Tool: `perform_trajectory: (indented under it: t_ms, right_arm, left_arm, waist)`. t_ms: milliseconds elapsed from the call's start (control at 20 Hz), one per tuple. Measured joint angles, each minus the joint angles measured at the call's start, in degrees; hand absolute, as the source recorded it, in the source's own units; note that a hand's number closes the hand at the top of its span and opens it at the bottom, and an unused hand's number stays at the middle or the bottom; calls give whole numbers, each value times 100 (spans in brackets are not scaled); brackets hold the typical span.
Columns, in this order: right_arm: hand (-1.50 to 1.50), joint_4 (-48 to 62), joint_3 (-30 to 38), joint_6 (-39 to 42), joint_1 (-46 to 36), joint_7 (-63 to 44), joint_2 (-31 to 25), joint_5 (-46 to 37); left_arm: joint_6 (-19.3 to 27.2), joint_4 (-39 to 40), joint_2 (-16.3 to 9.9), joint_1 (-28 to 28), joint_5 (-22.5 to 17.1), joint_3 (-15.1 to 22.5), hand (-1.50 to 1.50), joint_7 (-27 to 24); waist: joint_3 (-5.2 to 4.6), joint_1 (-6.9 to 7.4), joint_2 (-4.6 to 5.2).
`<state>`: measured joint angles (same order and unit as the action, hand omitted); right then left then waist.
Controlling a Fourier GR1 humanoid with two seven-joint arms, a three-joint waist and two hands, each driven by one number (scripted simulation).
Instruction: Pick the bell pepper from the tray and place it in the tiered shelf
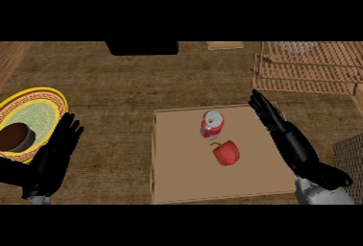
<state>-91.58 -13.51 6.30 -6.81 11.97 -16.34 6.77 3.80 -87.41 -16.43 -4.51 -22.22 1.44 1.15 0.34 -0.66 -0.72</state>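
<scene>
A red bell pepper lies on a flat tan tray at the middle of the brown counter, its green stem pointing toward the far side. Just beyond the pepper, on the same tray, a red soda can stands upright with its silvery top facing up; the can and the pepper are near each other, and whether they touch cannot be told. The right hand hangs over the tray's far right corner with its fingers straight and spread, pointing away from the robot, holding nothing and apart from the pepper, which lies to its left and nearer. The grey forearm behind it enters from the lower right. The left hand shows at the left, well apart from the tray, its fingers straight and raised, with nothing in it. Beside it, at the left edge, sits a round plate with a yellow patterned rim and a pale green middle, and on the plate stands a dark brown bowl. At the far right stands the wooden slatted tiered shelf, well apart from the tray. A black object sits at the far edge of the counter.
</scene>
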Motion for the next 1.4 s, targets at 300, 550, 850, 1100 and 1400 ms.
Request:
perform_trajectory:
  t_ms: [300,550,850,1100,1400]
  right_arm:
    - [150,-374,936,-136,-189,351,-659,-158]
    - [-150,445,1541,-656,-125,-8,-1225,-880]
    - [-150,1005,1790,-18,4,787,-1433,-862]
    - [-150,144,1646,790,423,472,-1890,-746]
    - [-150,-1490,1318,1143,839,-850,-2141,-847]
  left_arm:
    - [222,464,-180,163,359,41,0,478]
    - [223,764,-210,294,453,180,0,928]
    - [208,970,-75,506,615,202,0,1179]
    - [226,952,-17,509,691,202,0,1218]
    - [222,965,-16,607,736,152,0,1358]
  waist:
    - [-24,-48,58]
    - [-43,-50,96]
    - [-28,32,75]
    - [-22,13,47]
    - [-33,2,41]
